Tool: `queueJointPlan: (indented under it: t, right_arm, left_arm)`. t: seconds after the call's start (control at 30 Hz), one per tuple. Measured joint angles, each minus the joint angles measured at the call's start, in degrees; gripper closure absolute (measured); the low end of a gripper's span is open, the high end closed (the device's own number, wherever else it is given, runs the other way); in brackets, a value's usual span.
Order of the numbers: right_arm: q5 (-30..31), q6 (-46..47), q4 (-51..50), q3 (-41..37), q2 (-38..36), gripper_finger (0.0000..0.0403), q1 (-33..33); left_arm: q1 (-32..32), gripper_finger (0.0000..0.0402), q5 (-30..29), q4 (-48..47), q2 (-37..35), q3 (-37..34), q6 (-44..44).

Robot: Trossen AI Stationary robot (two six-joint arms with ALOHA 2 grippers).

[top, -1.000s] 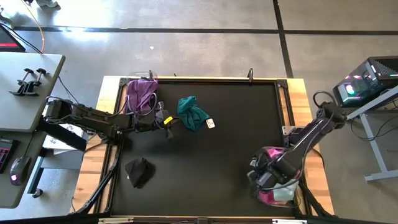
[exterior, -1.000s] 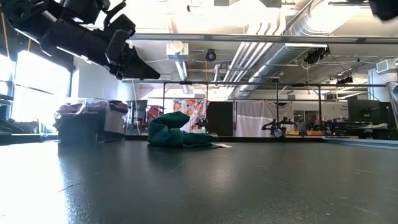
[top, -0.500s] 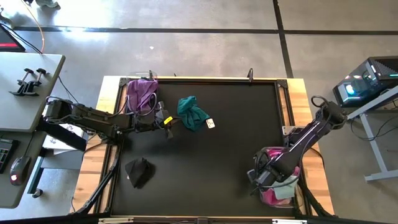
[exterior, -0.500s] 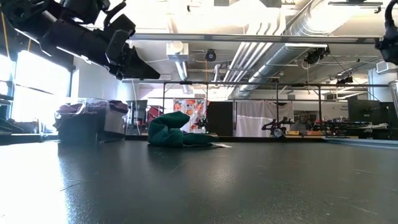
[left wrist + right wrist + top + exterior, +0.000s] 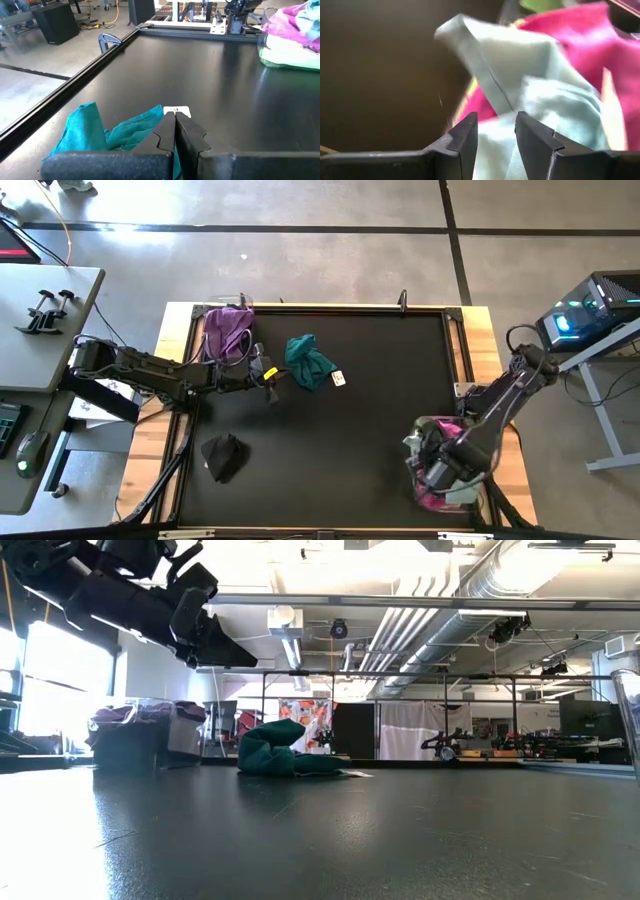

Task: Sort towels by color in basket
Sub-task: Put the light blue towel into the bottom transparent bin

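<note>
A teal towel lies crumpled on the black table, with a white tag by it. A black towel lies near the front left. A purple towel hangs over the far-left basket. My left gripper hovers shut just left of the teal towel. My right gripper points down over the near-right basket, which holds magenta and lime cloth, and is open over a mint towel. My right gripper holds its two fingers apart over the mint towel, coming from above and pointing down. One pale corner stands up beside the fingers. The rest of the towel lies on the magenta cloth in the basket.
The table's raised black frame runs along its edges. The middle of the black mat is bare. A desk with clamps stands beyond the left edge, and equipment beyond the right.
My right gripper has shifted over the near-right basket, a little toward the table's left and then back toward the right edge and up. A pale corner of the mint towel now sticks out at its left side.
</note>
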Motion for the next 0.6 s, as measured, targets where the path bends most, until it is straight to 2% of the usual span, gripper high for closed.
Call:
queueJointPlan:
  t: [0.17,0.37,0.47,0.6]
  right_arm:
    - [-4.91,7.41,-3.75,3.09,-0.03,0.0279,3.22]
    - [-8.35,17.16,-2.63,-0.10,-0.07,0.0279,6.74]
    - [-8.50,19.52,1.63,-4.39,-0.07,0.0279,7.50]
    - [-8.55,19.86,13.02,-12.06,-0.07,0.0279,6.77]
  left_arm:
    - [0.00,0.0402,-0.03,0.00,0.00,0.02,0.00]
    - [0.00,0.0402,-0.03,-0.02,0.00,0.01,0.02]
    - [0.00,0.0402,-0.03,-0.03,0.00,0.02,0.02]
    - [0.00,0.0402,-0.02,-0.01,0.00,0.00,0.02]
